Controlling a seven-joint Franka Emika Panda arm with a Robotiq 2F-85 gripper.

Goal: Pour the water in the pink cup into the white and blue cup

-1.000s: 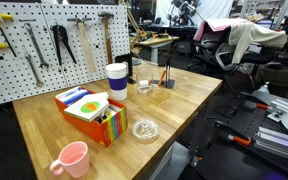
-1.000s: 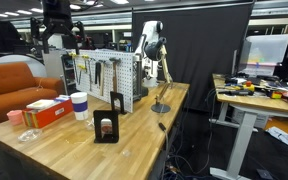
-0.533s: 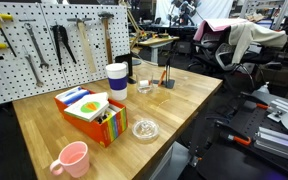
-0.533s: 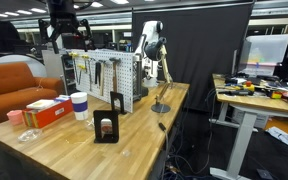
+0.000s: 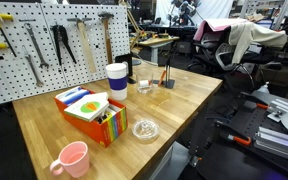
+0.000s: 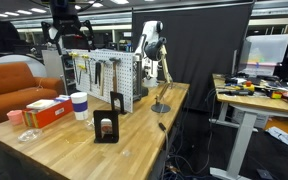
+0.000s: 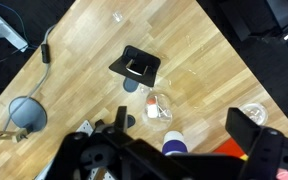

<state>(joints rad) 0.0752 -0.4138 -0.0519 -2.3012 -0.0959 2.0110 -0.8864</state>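
Observation:
The pink cup (image 5: 72,158) stands upright near the front edge of the wooden table (image 5: 179,105); it also shows in an exterior view (image 6: 15,117). The white and blue cup (image 5: 117,80) stands upright behind an orange box and shows in an exterior view (image 6: 80,105) and in the wrist view (image 7: 174,148). My gripper (image 6: 68,22) hangs high above the table, open and empty. In the wrist view its fingers (image 7: 165,130) are spread wide, with the white and blue cup far below between them. The pink cup is only partly in the wrist view.
An orange box (image 5: 89,112) lies between the cups. Two clear glass dishes (image 5: 145,129) (image 5: 146,88) sit nearby. A black stand (image 6: 107,118) and a lamp base (image 7: 26,112) are on the table. A pegboard with tools (image 5: 44,45) lines the back.
The gripper has shifted slightly sideways high above the table. Nothing on the table has moved.

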